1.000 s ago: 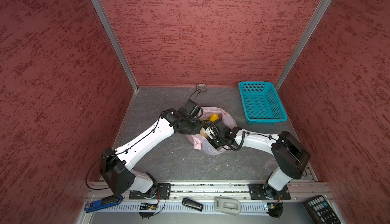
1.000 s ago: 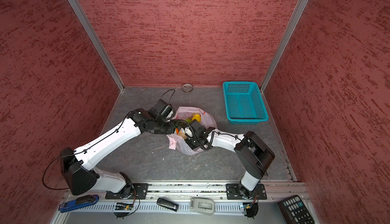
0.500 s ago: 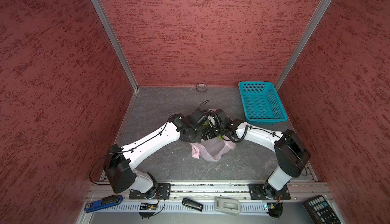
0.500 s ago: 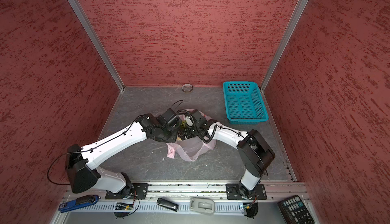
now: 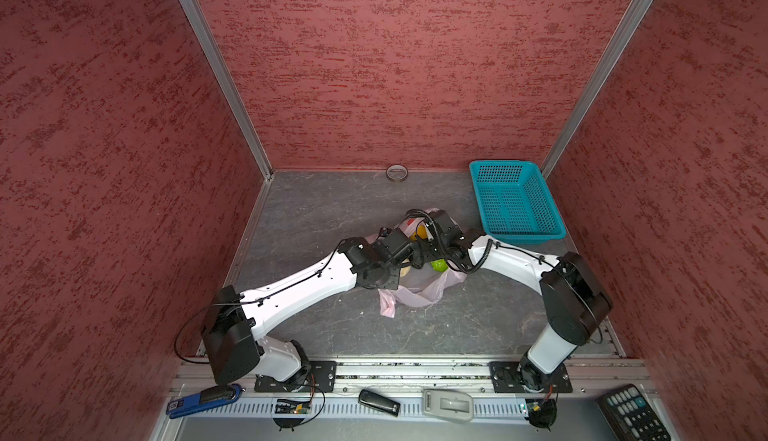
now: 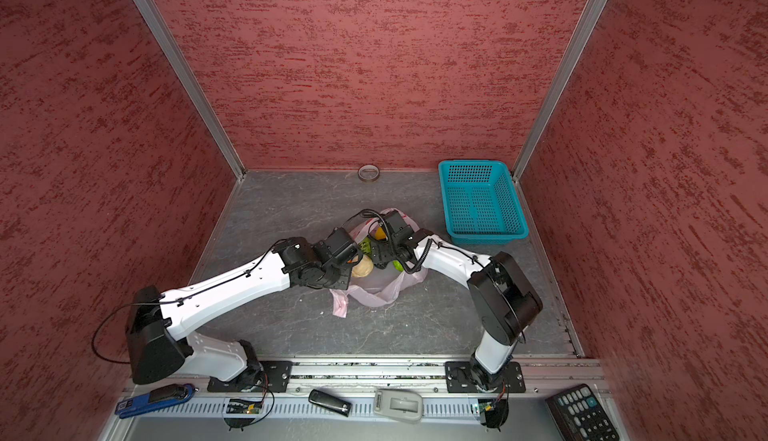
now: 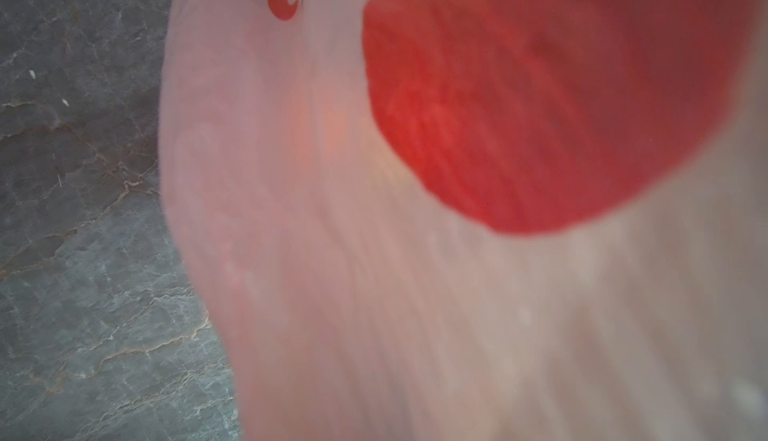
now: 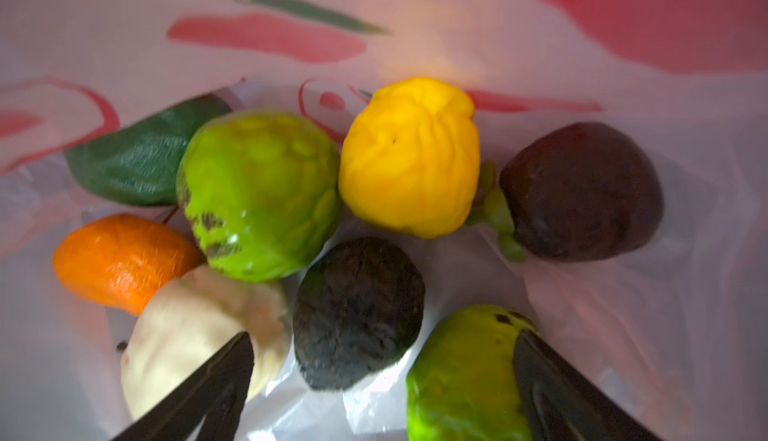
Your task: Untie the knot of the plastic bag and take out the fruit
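The pale pink plastic bag [image 5: 419, 291] [image 6: 374, 291] lies mid-table with its mouth open; no knot shows. My left gripper [image 5: 409, 258] [image 6: 356, 257] sits at the mouth's left edge, shut on the bag's plastic [image 7: 332, 252], which covers the left wrist view and hides the fingers. My right gripper [image 8: 382, 337] [image 5: 428, 257] is open inside the bag, its fingertips either side of a blackish fruit [image 8: 357, 310] and a bright green one [image 8: 461, 376]. Around them lie beige [image 8: 199, 326], orange [image 8: 120, 260], bumpy green [image 8: 257, 194], yellow [image 8: 411, 156], dark green [image 8: 137, 164] and dark purple [image 8: 582, 191] fruit.
A teal perforated basket [image 5: 515, 202] [image 6: 480, 202] stands at the back right, close to the bag. A tape roll [image 5: 397, 172] lies by the back wall. Red walls close in three sides. A stapler [image 5: 203, 399] and remotes sit on the front rail.
The right gripper has swung from the bag's near side to its middle and reached into the mouth. The left gripper has come nearer with the bag's rim, bunching the bag.
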Controlling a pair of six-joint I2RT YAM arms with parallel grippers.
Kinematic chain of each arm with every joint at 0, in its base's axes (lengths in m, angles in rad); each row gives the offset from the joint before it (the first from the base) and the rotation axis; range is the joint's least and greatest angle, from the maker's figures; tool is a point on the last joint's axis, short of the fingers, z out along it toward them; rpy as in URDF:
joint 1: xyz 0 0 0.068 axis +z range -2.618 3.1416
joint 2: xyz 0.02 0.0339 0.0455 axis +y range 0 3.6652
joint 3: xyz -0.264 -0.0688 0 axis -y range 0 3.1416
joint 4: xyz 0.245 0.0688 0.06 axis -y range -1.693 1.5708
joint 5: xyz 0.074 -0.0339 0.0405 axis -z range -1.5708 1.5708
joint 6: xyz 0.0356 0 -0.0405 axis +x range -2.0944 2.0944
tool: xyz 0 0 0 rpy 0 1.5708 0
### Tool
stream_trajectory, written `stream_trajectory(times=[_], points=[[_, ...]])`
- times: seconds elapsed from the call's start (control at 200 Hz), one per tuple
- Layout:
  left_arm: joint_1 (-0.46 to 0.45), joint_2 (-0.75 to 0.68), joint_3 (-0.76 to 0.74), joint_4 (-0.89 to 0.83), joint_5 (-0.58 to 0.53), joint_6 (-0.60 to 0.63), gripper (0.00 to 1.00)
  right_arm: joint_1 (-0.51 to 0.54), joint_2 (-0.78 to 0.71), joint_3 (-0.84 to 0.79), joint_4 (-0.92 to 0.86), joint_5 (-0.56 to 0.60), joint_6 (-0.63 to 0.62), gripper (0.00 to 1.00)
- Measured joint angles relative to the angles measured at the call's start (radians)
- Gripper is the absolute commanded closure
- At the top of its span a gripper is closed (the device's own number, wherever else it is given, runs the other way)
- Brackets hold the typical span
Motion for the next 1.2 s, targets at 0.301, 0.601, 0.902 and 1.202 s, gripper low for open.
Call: stream_trajectory(times=[0.301, 0.601, 0.902, 1.202], points=[[0.009, 0.000, 0.005, 0.099, 0.050, 0.000, 1.00, 0.000, -0.126, -0.121, -0.028, -0.098, -0.053, 0.02], [0.062, 0.000, 0.037, 0.159, 0.101, 0.012, 1.00, 0.019, -0.159, -0.171, 0.000, -0.225, -0.145, 0.02], [0.049, -0.013, -0.044, 0.164, 0.132, 0.014, 1.00, 0.053, -0.066, -0.112, 0.026, -0.230, -0.151, 0.02], [0.040, -0.024, -0.064, 0.151, 0.130, 0.011, 1.00, 0.059, -0.051, -0.098, 0.043, -0.208, -0.103, 0.02]])
